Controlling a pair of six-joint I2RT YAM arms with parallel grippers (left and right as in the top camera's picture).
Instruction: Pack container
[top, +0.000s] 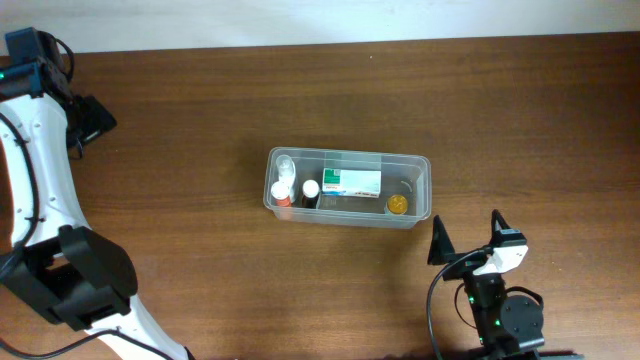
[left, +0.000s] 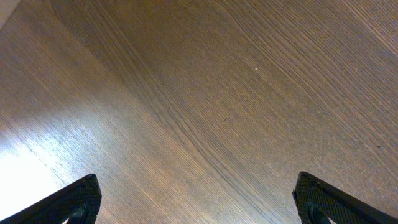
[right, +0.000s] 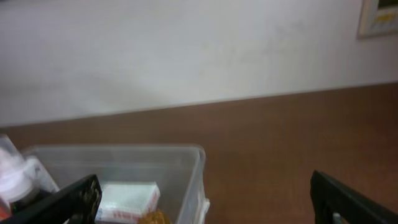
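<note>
The clear plastic container (top: 420, 165) stands at the table's middle. Inside are a green-and-white carton box (top: 352, 182), small white-capped bottles (top: 284, 186) at its left end and a small amber bottle (top: 397, 204) at its right end. My right gripper (top: 466, 238) is open and empty, just in front of the container's right end. In the right wrist view the container's wall (right: 186, 165) and the carton (right: 127, 200) show between the open fingers (right: 205, 199). My left gripper (left: 198, 199) is open and empty over bare wood, at the far left of the table (top: 85, 115).
The brown wooden table (top: 200, 100) ends at a white wall at the back (right: 186, 50). The left arm's white links (top: 40, 180) run down the left side. The right arm's base (top: 500, 315) sits at the front edge.
</note>
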